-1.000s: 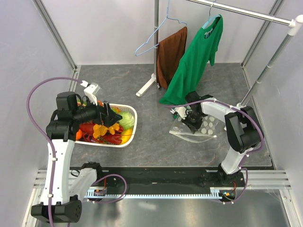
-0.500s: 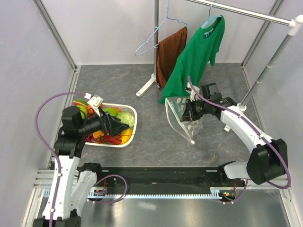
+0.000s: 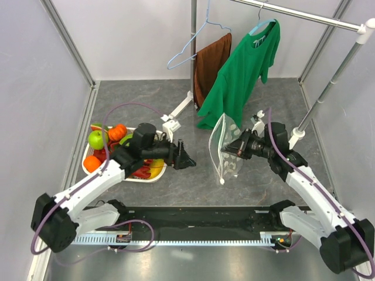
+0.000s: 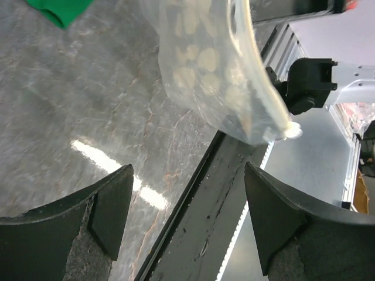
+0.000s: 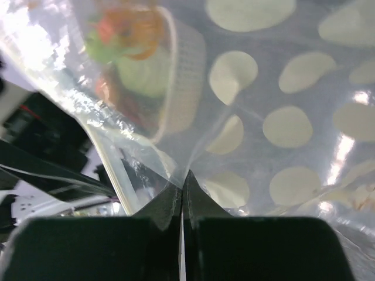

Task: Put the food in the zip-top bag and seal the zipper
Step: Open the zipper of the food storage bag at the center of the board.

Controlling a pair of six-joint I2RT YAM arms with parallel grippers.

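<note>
Holding the clear polka-dotted zip-top bag (image 3: 224,146) upright right of centre, the right gripper (image 3: 236,148) was pinched on its film. The left gripper (image 3: 186,159) gaped wide, empty. The plastic toy food (image 3: 96,140) lay in the white perforated basket (image 3: 136,178) at left; filling and sealing remained.

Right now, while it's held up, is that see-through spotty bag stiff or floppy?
Probably floppy: the clear plastic bag with white polka dots hangs sagging and creased from the right tool. Likely very light, since that one small pinch holds it up and it looks empty. Maybe slippery: its film looks glossy.
</note>
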